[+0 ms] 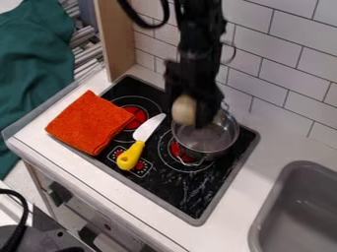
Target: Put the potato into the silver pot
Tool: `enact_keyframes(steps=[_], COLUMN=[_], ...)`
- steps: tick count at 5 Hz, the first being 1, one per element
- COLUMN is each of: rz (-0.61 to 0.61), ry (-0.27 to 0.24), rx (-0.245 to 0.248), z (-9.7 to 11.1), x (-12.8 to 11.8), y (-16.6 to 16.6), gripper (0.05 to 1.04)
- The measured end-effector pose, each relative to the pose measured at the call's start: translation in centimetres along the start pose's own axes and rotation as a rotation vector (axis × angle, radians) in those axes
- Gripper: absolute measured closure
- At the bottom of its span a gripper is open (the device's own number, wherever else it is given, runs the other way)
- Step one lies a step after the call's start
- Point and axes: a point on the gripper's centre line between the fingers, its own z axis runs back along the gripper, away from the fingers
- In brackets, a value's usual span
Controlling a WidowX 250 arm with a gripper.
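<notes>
The silver pot (223, 143) stands upright on the black cooktop (172, 189), over a red-centred burner ring, with its open top facing up and a thin wire handle at its near side. Above the pot's upper-left rim, as the view shows it, the black gripper (188, 111) points down at the end of the arm (199, 39), closed around the pale, rounded potato (185, 109). The potato sits between the fingers and covers a bit of the pot's rim; whether it touches the rim cannot be told. The inside of the pot shows grey and shiny. Just left of the pot lies a toy knife (131, 155), its white blade slanting up toward the pot and its yellow handle pointing down and away from it. Further left of the pot, past the blade, a folded orange cloth (89, 123) lies partly across the cooktop's edge and partly on the white counter (260, 162), overlapping a second red burner (136, 114). To the lower right of the pot, a grey sink (299, 209) is set into the counter. Behind the pot rises a wall of white tiles (283, 74), and well to its left hangs dark green fabric (33, 64).
</notes>
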Motion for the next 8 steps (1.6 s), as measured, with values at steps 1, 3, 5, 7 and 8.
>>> enact_keyframes(steps=[1, 3, 5, 7, 8], rz=[0.008, -0.1, -0.135, -0.075, 0.008], ry=[-0.004, -0.073, -0.086, -0.048, -0.069], rx=[-0.002, 0.023, 0.022, 0.035, 0.059], z=[-1.0, -0.6, -0.8, 0.4, 2.1], x=[-0.9, 1.9, 3.5, 2.3, 1.3], y=[-0.9, -1.1, -1.6, 0.2, 2.2], gripper=[0.213, 0.214, 0.069, 0.077, 0.077])
